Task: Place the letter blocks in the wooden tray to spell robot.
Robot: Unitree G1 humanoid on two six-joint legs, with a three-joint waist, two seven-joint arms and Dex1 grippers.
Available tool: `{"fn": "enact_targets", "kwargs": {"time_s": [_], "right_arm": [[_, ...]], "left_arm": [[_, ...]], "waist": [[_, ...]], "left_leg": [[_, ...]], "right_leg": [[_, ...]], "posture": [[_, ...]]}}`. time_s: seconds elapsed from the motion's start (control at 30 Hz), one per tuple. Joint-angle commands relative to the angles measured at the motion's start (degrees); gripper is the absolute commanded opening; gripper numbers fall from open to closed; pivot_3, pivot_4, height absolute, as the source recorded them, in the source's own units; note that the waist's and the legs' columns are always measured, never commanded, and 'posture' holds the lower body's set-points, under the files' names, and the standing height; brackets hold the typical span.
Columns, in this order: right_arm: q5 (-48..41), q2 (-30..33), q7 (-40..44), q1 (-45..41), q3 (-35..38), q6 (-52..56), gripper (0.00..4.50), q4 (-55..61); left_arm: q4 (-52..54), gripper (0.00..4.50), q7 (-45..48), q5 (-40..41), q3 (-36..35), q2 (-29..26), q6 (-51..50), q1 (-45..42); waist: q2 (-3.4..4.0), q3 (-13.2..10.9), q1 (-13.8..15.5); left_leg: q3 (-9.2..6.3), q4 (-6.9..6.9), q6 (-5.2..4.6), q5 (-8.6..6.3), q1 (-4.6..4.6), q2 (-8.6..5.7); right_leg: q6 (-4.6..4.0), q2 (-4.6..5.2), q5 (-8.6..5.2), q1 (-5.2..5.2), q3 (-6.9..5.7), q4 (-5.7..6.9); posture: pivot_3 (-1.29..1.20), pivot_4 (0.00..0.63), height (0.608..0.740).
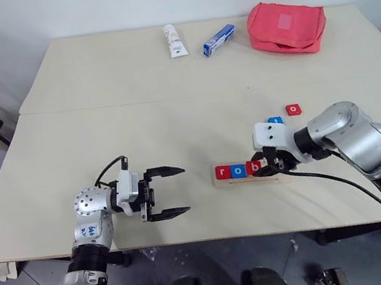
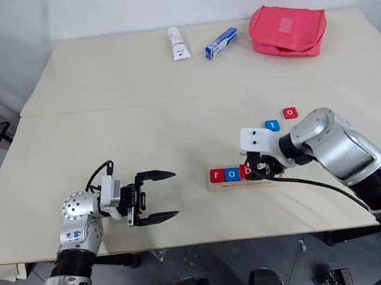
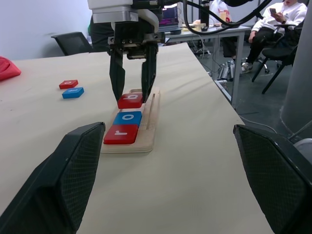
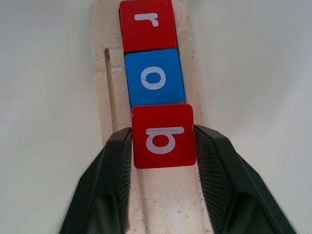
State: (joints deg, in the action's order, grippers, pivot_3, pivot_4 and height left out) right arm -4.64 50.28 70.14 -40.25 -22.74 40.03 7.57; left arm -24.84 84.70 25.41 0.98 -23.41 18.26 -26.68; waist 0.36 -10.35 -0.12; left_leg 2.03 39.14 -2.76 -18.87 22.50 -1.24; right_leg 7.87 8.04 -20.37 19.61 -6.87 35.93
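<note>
My right gripper (image 4: 163, 146) has its black fingers either side of the red square "b" block (image 4: 163, 135), touching it or nearly so, third in the pale wooden tray (image 4: 100, 73) after the red "r" (image 4: 147, 25) and blue "o" (image 4: 154, 78). My left gripper (image 1: 167, 192) hovers spread wide and empty. The blue tile (image 1: 275, 121) and red tile (image 1: 293, 108) lie on the table beyond the tray.

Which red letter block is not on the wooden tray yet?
The red o block, lying on the table beside the blue t block. The red r block and red b block already sit on the wooden tray.
</note>
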Motion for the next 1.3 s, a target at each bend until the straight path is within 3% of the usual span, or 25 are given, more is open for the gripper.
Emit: {"fn": "enact_targets", "kwargs": {"time_s": [0.03,0.17,0.6,0.8,1.03,1.3], "right_arm": [[0.0,-0.5,0.6,-0.5,0.0,0.1,3.13,1.7],[0.2,-0.6,0.6,-0.5,0.2,0.3,4.47,1.9],[-4.3,1.5,-1.1,3.7,7.7,3.3,4.47,7.4],[-5.0,4.4,-1.1,8.0,10.4,0.7,2.51,6.7],[-3.6,3.5,-2.2,8.3,9.1,-2.4,0.13,2.9],[-2.6,1.0,-2.9,6.7,7.0,-3.9,0.06,0.2]], "left_arm": [[1.6,4.5,-0.1,0.3,-0.5,-0.1,0.3,0.4],[1.3,4.5,-0.1,0.2,-0.5,-0.1,0.3,0.2],[-0.1,4.5,0.3,0.1,-0.2,0.5,0.6,-1.0],[-0.8,4.5,0.9,0.0,-0.1,0.9,0.8,-1.6],[-0.5,4.5,1.1,0.0,-0.2,1.0,0.7,-1.5],[0.3,4.5,0.8,0.1,-0.5,0.5,0.5,-0.9]], "waist": [[0.0,0.0,0.0],[0.0,0.0,0.0],[0.0,0.0,0.1],[0.0,0.0,0.1],[0.0,0.0,0.0],[0.0,0.0,0.1]], "left_leg": [[0.0,0.0,0.0,0.0,0.0,0.0],[0.0,0.0,0.0,0.0,0.0,0.0],[0.0,0.0,0.0,0.0,0.0,0.0],[0.0,0.0,-0.01,0.0,0.0,-0.03],[0.02,0.0,0.0,0.0,-0.01,0.01],[0.01,0.0,-0.01,0.0,0.0,0.01]], "right_leg": [[0.0,0.0,0.0,0.0,0.0,0.0],[0.0,0.0,0.0,0.0,0.0,0.0],[0.0,0.0,0.0,-0.01,0.0,-0.01],[0.01,0.02,0.0,-0.03,-0.01,-0.01],[0.01,0.0,0.0,-0.02,-0.03,-0.01],[0.01,0.01,0.0,-0.02,-0.03,-0.02]], "posture": [[0.0,0.15,0.74],[0.0,0.15,0.74],[0.0,0.15,0.74],[0.0,0.15,0.74],[0.0,0.15,0.74],[0.0,0.15,0.74]]}}
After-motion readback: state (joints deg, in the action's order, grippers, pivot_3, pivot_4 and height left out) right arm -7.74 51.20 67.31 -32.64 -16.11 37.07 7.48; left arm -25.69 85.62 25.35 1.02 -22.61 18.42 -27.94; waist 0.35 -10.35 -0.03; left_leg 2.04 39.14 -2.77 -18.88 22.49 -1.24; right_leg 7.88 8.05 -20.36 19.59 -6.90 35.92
